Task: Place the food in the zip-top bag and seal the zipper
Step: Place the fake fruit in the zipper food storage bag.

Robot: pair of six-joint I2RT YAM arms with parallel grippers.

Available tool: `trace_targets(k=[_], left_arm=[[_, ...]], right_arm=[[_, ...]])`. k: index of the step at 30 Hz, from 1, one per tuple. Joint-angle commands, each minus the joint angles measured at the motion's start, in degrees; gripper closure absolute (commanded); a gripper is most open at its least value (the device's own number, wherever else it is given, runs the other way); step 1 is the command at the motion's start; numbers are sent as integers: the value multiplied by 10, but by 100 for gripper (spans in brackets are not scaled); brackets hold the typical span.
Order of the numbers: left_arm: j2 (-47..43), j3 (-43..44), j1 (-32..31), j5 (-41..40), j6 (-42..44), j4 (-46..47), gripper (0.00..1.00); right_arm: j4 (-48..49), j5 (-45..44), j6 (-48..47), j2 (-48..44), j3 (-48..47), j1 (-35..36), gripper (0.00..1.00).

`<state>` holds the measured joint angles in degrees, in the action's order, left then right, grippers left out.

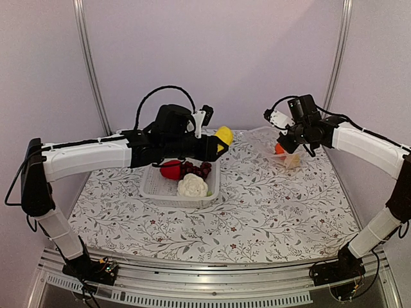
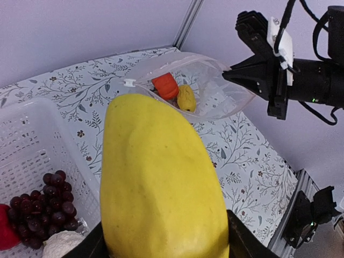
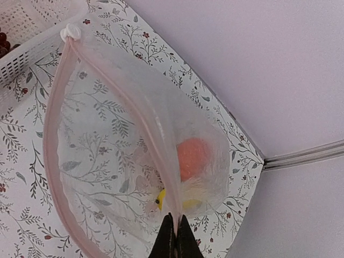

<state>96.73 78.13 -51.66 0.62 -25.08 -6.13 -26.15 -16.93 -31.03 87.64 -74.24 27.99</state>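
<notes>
Left claw (image 1: 219,146) is clamping the yellow fruit (image 2: 161,183) across its girth, hovering over the 1 o'clock corner of the white basket (image 1: 149,186) on the flowered counter (image 1: 270,212). Right claw (image 3: 173,239), pressed together, is pinching the zip-top bag (image 2: 215,91) at its zipper (image 3: 141,124) lip, holding it at 2 o'clock from the basket with the mouth gaping toward the yellow fruit. An orange piece (image 2: 165,86) and a small yellow piece (image 2: 186,98) are already sitting inside the bag. Red fruit (image 1: 171,170), grapes (image 2: 40,207) and cauliflower (image 1: 192,186) are waiting in the basket. The yellow fruit is looking light, rigid and smooth, likely to slip unless gripped mid-body. The bag's film is appearing thin and floppy, so the stiffer zipper strip is probably the best place to hold.
</notes>
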Motion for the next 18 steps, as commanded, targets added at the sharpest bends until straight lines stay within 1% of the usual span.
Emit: trace_targets(k=[1,5,8,11,13,16,18], left_arm=[[-16,4,-8,-5,4,4,54],[-19,19,-11,-5,5,-6,54],[-21,27,-15,-20,4,-6,54],[-18,43,-21,-14,0,-10,55],[-16,57,-27,-16,1,-19,55],[-17,81,-36,-18,3,-41,55],[-18,95,-40,-19,7,-56,55]], right_arm=[[-35,24,18,-5,-43,-1,100],[-66,17,21,2,-98,-1,100],[-85,48,28,-2,-113,-2,100],[-122,42,42,30,-148,-2,100],[-120,66,48,27,-149,-2,100],[-150,89,60,35,-172,-2,100],[-160,121,64,38,-180,-2,100]])
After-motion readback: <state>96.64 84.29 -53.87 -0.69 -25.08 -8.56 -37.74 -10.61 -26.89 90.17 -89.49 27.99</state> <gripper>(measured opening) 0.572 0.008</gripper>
